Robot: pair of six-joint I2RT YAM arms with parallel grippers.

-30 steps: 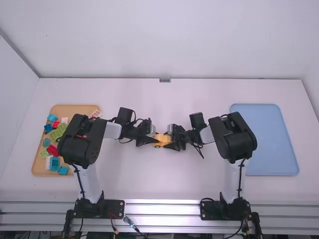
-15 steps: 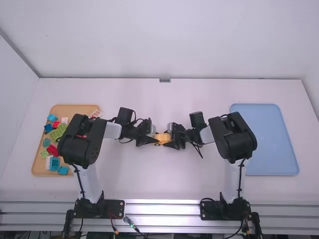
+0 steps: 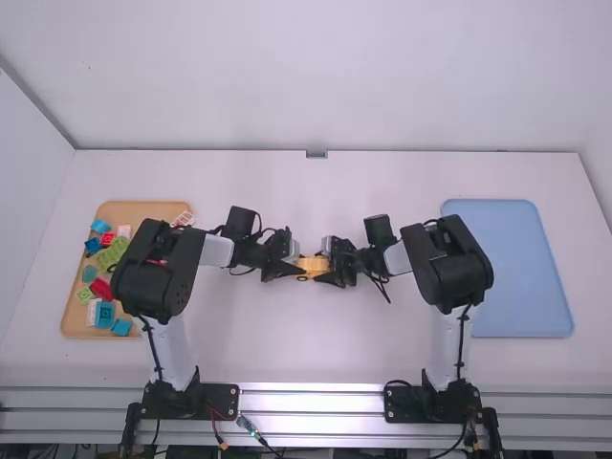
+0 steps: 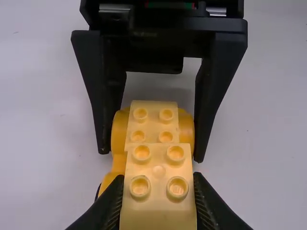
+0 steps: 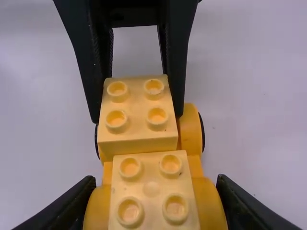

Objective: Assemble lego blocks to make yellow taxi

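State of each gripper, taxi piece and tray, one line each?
Left gripper, shut on left pale block
Right gripper, shut on wheeled base
Left pale block, studs up, seating unclear
Right pale block, studs up
Wheeled base, upright
Tan tray, holding loose blocks
Blue tray, flat on table

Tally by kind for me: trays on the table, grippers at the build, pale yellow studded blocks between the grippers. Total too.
Trays: 2 (tan tray, blue tray)
Grippers: 2 (left gripper, right gripper)
Pale yellow studded blocks: 2 (left gripper's block, right-hand block)
Total: 6
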